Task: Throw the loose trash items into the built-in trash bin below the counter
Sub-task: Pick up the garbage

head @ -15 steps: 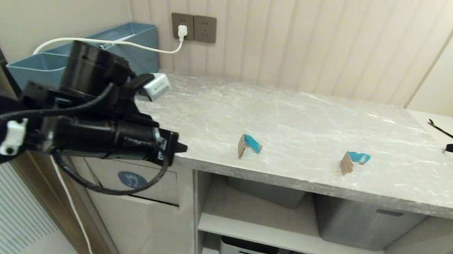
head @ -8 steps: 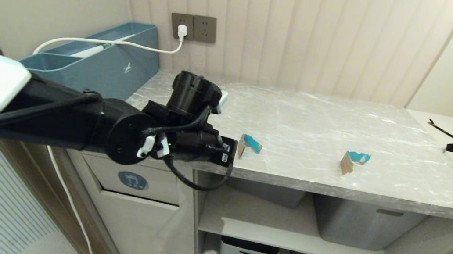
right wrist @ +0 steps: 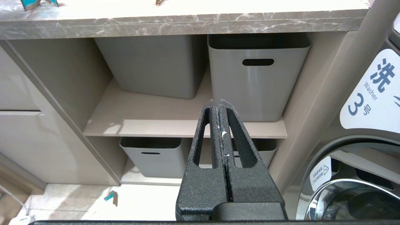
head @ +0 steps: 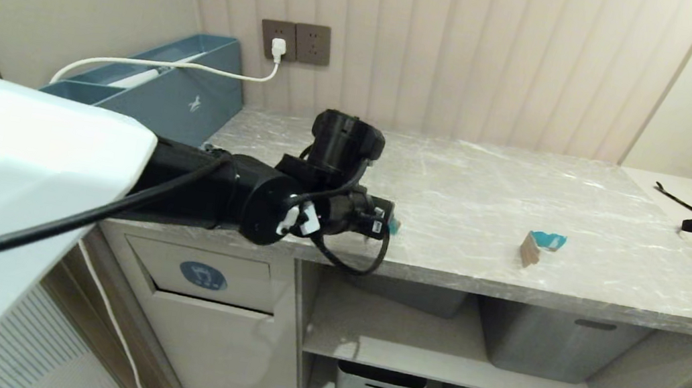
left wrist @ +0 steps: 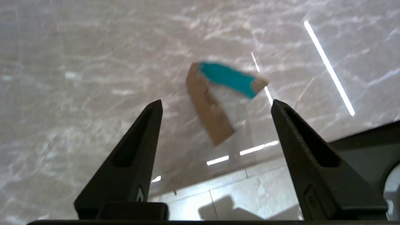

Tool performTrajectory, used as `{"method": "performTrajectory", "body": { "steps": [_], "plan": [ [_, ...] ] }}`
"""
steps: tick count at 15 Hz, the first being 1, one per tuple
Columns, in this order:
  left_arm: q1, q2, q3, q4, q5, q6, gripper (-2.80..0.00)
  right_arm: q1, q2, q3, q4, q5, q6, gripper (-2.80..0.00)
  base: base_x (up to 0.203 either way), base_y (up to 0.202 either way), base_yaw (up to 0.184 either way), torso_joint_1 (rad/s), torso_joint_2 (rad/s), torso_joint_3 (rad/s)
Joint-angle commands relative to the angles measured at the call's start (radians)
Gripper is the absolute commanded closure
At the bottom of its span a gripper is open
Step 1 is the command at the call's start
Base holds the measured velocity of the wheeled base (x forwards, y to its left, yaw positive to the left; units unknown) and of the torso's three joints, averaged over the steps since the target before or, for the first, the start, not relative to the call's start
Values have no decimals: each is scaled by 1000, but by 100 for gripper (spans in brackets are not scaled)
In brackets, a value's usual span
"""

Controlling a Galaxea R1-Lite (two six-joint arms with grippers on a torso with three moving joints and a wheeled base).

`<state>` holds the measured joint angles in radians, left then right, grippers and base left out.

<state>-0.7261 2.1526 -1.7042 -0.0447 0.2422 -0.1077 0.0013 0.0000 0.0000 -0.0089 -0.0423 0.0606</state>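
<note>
Loose trash items: two scraps of tan cardboard with turquoise paper are seen on the counter. One scrap lies near the counter's front edge, left of centre; in the head view it is mostly hidden behind the left gripper, with only a turquoise corner showing. The other scrap stands well apart to the right, also toward the front edge.

In the left wrist view the left gripper is held over the stone with its jaws spread wide; the nearer scrap is framed between and just beyond the fingertips. No contact with the scrap is seen. Nothing is held.

The built-in trash bin is set under the counter at the left, its flap marked with a round blue sticker.

The right gripper is parked low in front of the shelves, jaws pressed together and empty. Grey storage tubs are seen on the shelves beyond it, and a washer door beside them. A small turquoise scrap is seen on the floor below the shelves.

A blue box stands at the counter's far left, with a white cable run to the wall socket.
</note>
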Motion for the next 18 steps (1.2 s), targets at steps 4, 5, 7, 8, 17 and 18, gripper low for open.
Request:
{"method": "performTrajectory", "body": {
  "steps": [4, 5, 7, 8, 17, 18],
  "plan": [
    [-22, 96, -52, -7, 51, -1, -280, 0, 0, 2, 0, -1, 1, 0, 0, 0, 0, 0, 0, 0],
    [-24, 95, -52, -7, 55, -1, -280, 0, 0, 2, 0, -1, 1, 0, 0, 0, 0, 0, 0, 0],
    [-22, 93, -52, -9, 60, -3, -280, 0, 0, 2, 0, -1, 1, 0, 0, 0, 0, 0, 0, 0],
    [-20, 95, -52, -9, 60, -3, -280, 0, 0, 2, 0, -1, 1, 0, 0, 0, 0, 0, 0, 0],
    [10, 121, -71, -14, 52, -6, -280, 0, 0, 2, 0, -1, 1, 0, 0, 0, 0, 0, 0, 0],
    [10, 131, -74, -14, 50, -6, -280, 0, 0, 2, 0, -1, 1, 0, 0, 0, 0, 0, 0, 0]
  ]
}}
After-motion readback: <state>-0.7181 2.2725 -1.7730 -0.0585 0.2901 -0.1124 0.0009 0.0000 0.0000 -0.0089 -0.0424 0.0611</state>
